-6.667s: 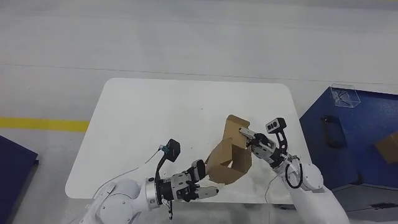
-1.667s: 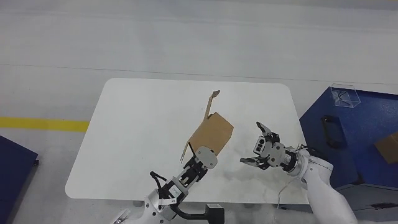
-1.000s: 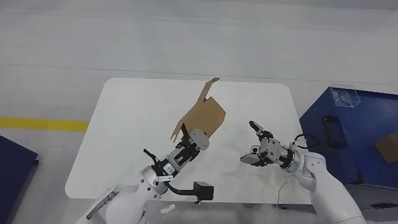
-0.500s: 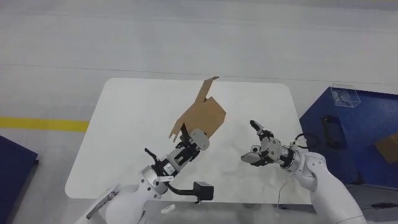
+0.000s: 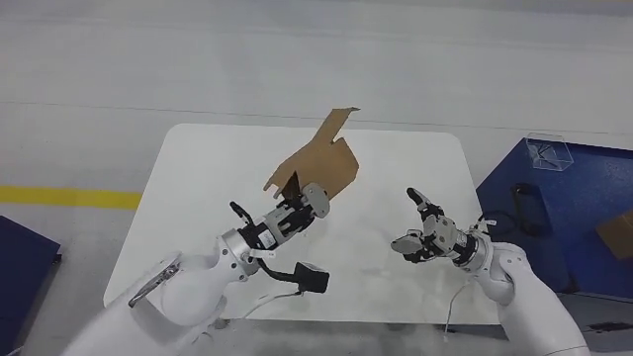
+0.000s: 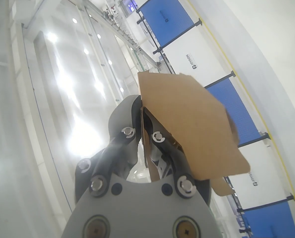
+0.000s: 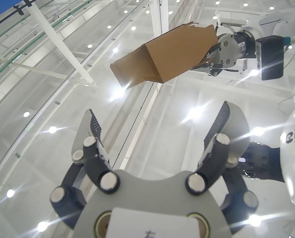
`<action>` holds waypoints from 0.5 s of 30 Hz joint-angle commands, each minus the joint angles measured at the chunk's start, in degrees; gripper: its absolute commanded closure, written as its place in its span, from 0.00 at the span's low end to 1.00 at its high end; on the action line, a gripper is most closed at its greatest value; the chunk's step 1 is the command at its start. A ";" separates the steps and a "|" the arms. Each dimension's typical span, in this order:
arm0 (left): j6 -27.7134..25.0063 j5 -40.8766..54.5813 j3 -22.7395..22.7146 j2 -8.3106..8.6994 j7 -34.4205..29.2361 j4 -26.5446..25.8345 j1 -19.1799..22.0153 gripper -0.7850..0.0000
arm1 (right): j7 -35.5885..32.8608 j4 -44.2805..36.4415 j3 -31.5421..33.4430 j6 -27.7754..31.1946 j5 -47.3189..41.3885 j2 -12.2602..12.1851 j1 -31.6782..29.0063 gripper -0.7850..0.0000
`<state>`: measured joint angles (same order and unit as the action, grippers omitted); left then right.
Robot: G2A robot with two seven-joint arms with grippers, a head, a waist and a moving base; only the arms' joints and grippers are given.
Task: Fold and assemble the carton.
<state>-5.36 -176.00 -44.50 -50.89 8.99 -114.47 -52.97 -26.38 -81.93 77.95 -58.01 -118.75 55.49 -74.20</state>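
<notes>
One white, round-cornered counter (image 5: 198, 188) lies under the plain brown cardboard carton (image 5: 324, 163), held tilted in the air by the left claw (image 5: 302, 202), clamped on its lower edge. The right claw (image 5: 407, 221) gapes wide, empty, well apart from the carton.

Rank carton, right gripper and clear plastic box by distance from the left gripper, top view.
1. Carton: held in the left gripper's jaws.
2. Right gripper: open, to the right, over the table.
3. Clear plastic box: farthest right, off the table.

Matt brown cardboard carton (image 5: 321, 166) — the table (image 5: 198, 188) smooth, white, low-sheen.
</notes>
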 commanded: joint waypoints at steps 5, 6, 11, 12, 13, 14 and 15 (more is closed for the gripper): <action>3.30 0.00 12.53 3.99 -1.34 3.77 13.37 1.00 | 7.45 -0.42 -1.80 0.01 -7.99 -1.80 0.38 0.00; 3.83 0.00 14.93 4.61 -1.89 3.95 15.52 1.00 | 8.99 -0.81 -2.73 0.01 -10.45 -2.31 0.56 0.00; 5.93 0.00 26.75 7.39 -5.31 3.77 25.27 1.00 | 19.18 -3.85 -7.41 0.01 -25.29 -5.95 1.48 0.00; 5.81 0.00 29.06 7.88 -6.13 3.80 27.24 1.00 | 21.53 -4.99 -8.71 0.01 -29.49 -6.79 1.53 0.00; 5.83 0.00 31.47 8.31 -6.96 3.52 29.21 1.00 | 24.20 -5.77 -9.72 0.01 -34.02 -7.68 1.81 0.00; 5.83 0.00 31.47 8.31 -6.96 3.52 29.21 1.00 | 24.20 -5.77 -9.72 0.01 -34.02 -7.68 1.81 0.00; 5.83 0.00 31.47 8.31 -6.96 3.52 29.21 1.00 | 24.20 -5.77 -9.72 0.01 -34.02 -7.68 1.81 0.00</action>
<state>0.50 -176.00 -12.40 -42.55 1.98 -110.94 -23.17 -1.27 -87.77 68.11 -58.00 -154.14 47.75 -72.40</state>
